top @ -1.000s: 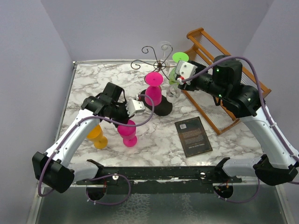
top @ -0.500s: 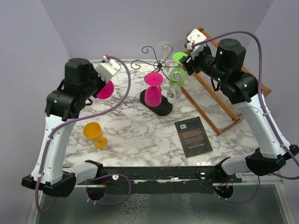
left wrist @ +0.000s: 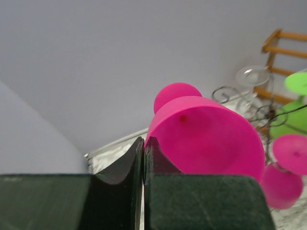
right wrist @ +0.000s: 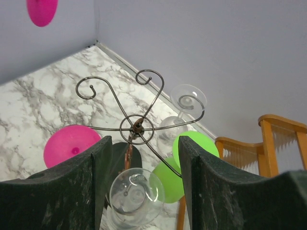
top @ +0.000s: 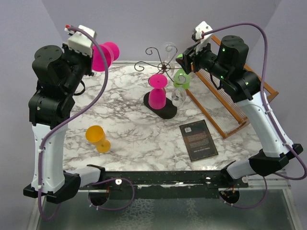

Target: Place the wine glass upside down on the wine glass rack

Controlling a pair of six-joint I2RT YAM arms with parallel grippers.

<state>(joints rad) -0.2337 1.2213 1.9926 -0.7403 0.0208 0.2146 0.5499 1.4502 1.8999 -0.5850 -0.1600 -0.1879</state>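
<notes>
The pink glass (top: 105, 53) hangs high over the counter's (top: 129, 129) back-left corner, well apart from the rack (top: 168, 112). Its long axis is near level, mouth toward the left tool (left wrist: 144, 146), foot away. That tool pinches the rim. The right tool (right wrist: 142, 143), spread, hovers above the rack's top. Open air lies between glass and rack.

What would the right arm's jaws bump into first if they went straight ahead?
Most likely the wine glass rack: its wire hub sits right between the open jaws in the wrist view. A clear glass hangs just past it, but depth is hard to judge.
</notes>
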